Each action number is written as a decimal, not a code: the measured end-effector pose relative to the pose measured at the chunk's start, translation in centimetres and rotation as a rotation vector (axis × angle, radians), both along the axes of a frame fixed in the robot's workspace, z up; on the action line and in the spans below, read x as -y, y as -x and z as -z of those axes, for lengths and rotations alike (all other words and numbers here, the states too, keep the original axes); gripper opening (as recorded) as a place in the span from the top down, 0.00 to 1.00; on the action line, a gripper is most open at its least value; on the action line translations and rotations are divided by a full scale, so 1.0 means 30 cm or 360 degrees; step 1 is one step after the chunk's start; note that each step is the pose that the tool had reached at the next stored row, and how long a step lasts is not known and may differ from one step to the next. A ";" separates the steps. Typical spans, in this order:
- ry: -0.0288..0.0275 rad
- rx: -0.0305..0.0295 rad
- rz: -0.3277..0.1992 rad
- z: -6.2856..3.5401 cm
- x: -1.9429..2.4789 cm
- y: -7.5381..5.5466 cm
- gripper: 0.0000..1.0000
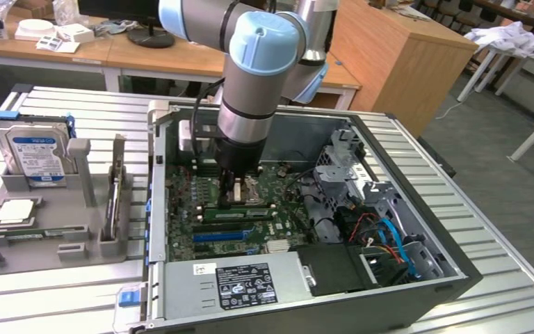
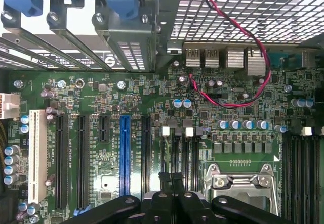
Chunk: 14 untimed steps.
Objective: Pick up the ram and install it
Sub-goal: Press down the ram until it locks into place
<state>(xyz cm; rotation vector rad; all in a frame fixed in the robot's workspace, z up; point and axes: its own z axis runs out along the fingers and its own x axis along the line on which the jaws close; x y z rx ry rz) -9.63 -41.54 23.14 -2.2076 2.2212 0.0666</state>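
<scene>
One black two-fingered gripper [image 2: 172, 183], fingers pressed together, hangs over the green motherboard [image 2: 152, 102]. The ram, a narrow green circuit-board stick [image 1: 237, 207], sits seated at the gripper's six o'clock.

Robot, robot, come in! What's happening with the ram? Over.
Gripper shut, low over the motherboard's memory slots. Ram held or not: cannot tell. Red cable runs well apart, nothing blocking.

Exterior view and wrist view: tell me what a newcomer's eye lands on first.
The grey and pale-blue robot arm plunging into the open computer case at the centre of the exterior view. Below it, the green motherboard with its bright blue expansion slot, the shut claw just above the memory slots. At the exterior view's left, a blue-labelled hard drive stands upright in a grey holder.
</scene>
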 end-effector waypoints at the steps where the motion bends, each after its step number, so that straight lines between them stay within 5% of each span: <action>1: 0.00001 -0.00001 0.0000 0.000 0.000 0.000 0.89; 14: -0.00001 0.00000 0.0000 0.004 0.000 0.000 0.89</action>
